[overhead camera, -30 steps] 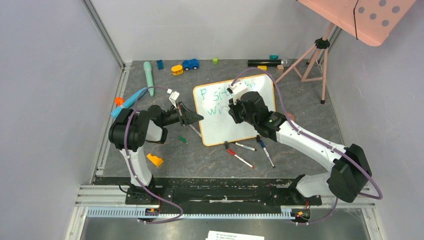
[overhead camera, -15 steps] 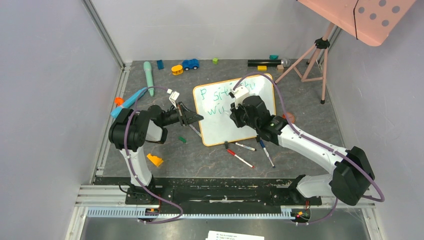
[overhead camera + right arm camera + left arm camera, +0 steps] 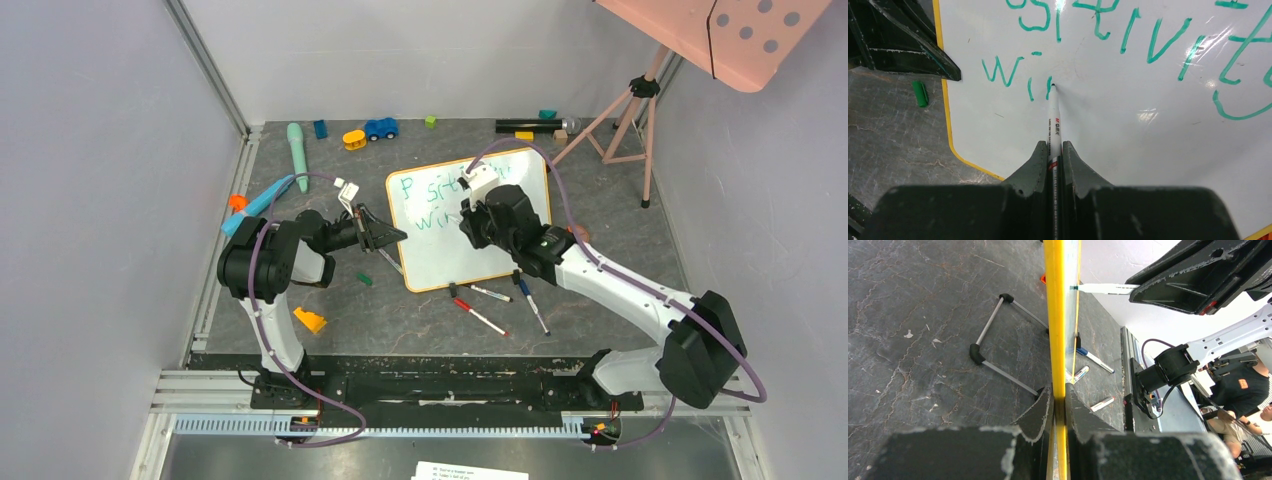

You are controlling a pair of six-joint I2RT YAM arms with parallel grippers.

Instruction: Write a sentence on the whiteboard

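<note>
The whiteboard (image 3: 440,262) stands tilted on the table, white with a thin yellow frame (image 3: 1055,315). My left gripper (image 3: 396,238) is shut on its left edge, one finger on each side of the frame (image 3: 1059,392). My right gripper (image 3: 472,214) is shut on a white marker (image 3: 1053,122). The marker's tip touches the board just right of "wi" on the second line. The sentence (image 3: 1148,40) is in teal-green: "Positivity" above, "wi" and a short stroke (image 3: 1013,75) below. From the left wrist view the marker (image 3: 1103,288) meets the board's face.
Three loose markers (image 3: 482,318) lie on the table before the board, and a green cap (image 3: 364,279) near its left corner. An orange block (image 3: 309,320) sits front left. Toys (image 3: 380,128) line the back wall, with a pink tripod (image 3: 625,115) at the back right. The board's wire stand (image 3: 998,340) rests behind it.
My right gripper dipped and came back up with the marker, shifting slightly right and adding a stroke after "wi". The left gripper and the board have not moved.
</note>
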